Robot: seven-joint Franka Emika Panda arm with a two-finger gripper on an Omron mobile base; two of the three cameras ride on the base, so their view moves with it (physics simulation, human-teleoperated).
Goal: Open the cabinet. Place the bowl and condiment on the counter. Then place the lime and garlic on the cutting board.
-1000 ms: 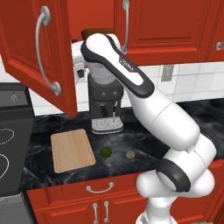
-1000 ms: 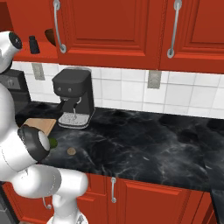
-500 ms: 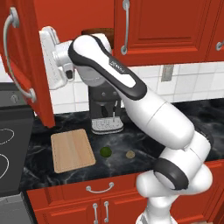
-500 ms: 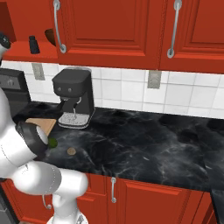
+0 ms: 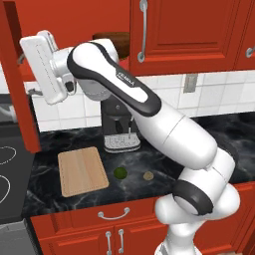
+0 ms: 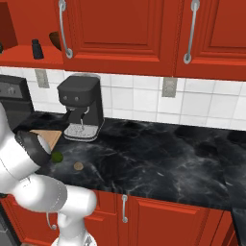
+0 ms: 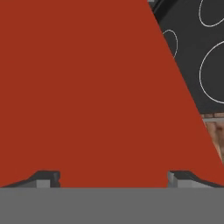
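Door: the red wall cabinet's (image 5: 17, 84) left door swung wide, baring the shelf.
Gripper: gripper (image 7: 113, 177) spread, empty, facing the door panel close up.
Shelf: dark brown wooden bowl (image 5: 112, 42) and small black shaker (image 6: 37, 49) await lifting.
Surface: black marble surface (image 6: 158, 158) bare rightward; dark green lime (image 5: 120, 173), tan garlic bulb (image 5: 148, 175) just beside the light wooden cutting board (image 5: 82, 171).

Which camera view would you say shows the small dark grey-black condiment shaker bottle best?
The right base view: the small dark grey-black condiment shaker bottle stands unobstructed on the open red cabinet's shelf. In the left base view, the arm blocks that shelf.
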